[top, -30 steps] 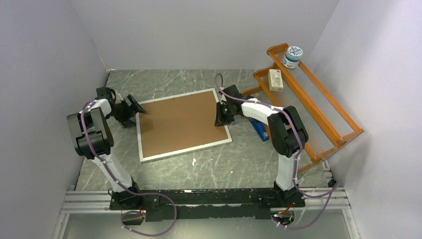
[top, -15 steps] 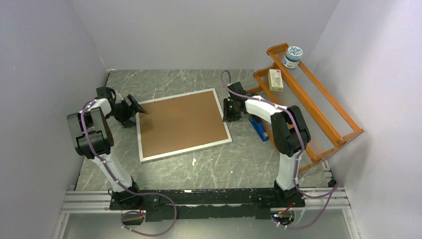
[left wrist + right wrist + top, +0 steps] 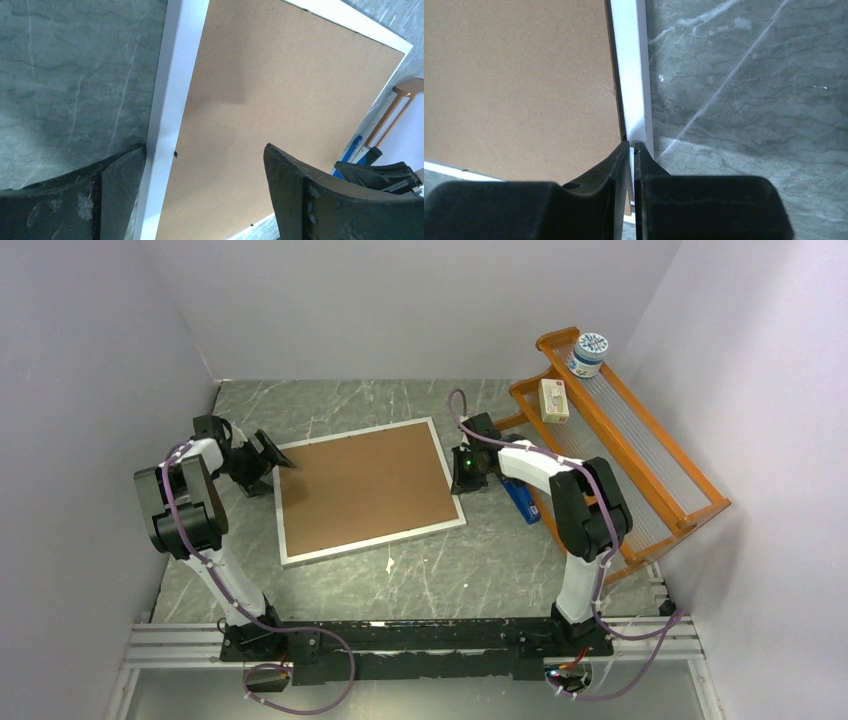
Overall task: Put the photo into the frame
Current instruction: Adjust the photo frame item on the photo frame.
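Note:
The frame [image 3: 355, 433] lies face down in the middle of the table, its thin white rim around a plain brown backing board [image 3: 365, 490]. The photo is hidden. My left gripper [image 3: 275, 455] is open at the frame's left edge. In the left wrist view its jaws [image 3: 205, 147] straddle the white rim [image 3: 172, 90] and part of the board [image 3: 280, 100]. My right gripper [image 3: 462, 472] is at the frame's right edge. In the right wrist view its jaws [image 3: 632, 144] are shut, with the tips just over the rim [image 3: 631, 75] beside the board [image 3: 519, 80].
An orange wooden rack [image 3: 620, 440] stands at the right and holds a white-and-blue tub [image 3: 588, 353] and a small box [image 3: 553, 399]. A blue object [image 3: 520, 500] lies by the right arm. A small white scrap [image 3: 389, 564] lies in front of the frame. Walls close in on both sides.
My right gripper has moved right, from over the backing board's right side to the frame's right rim. The left arm and the frame have not moved.

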`<state>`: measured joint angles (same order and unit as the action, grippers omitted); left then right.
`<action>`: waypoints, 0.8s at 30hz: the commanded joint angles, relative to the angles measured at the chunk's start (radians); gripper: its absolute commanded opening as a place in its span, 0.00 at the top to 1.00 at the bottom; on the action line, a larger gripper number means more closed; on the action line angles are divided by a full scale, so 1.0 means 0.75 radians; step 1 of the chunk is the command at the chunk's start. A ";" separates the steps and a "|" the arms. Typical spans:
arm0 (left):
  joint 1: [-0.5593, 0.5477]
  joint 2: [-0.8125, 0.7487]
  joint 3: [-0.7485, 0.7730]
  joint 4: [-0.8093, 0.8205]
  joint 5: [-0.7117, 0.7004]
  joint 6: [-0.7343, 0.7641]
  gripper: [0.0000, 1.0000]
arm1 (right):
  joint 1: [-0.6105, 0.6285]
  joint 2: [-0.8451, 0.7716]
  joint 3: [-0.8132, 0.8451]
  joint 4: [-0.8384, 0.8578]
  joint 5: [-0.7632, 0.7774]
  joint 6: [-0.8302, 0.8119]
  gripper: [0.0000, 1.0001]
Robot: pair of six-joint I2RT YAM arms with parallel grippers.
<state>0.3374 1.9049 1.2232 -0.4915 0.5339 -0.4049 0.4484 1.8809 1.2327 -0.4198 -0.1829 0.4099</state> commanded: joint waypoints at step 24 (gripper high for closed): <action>-0.078 0.089 -0.045 -0.030 0.016 -0.014 0.06 | 0.115 0.119 -0.085 -0.012 0.140 -0.183 0.93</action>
<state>0.3347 1.9068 1.2190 -0.4835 0.5316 -0.4088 0.4332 1.8832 1.1999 -0.3637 -0.2546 0.3279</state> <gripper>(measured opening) 0.940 0.060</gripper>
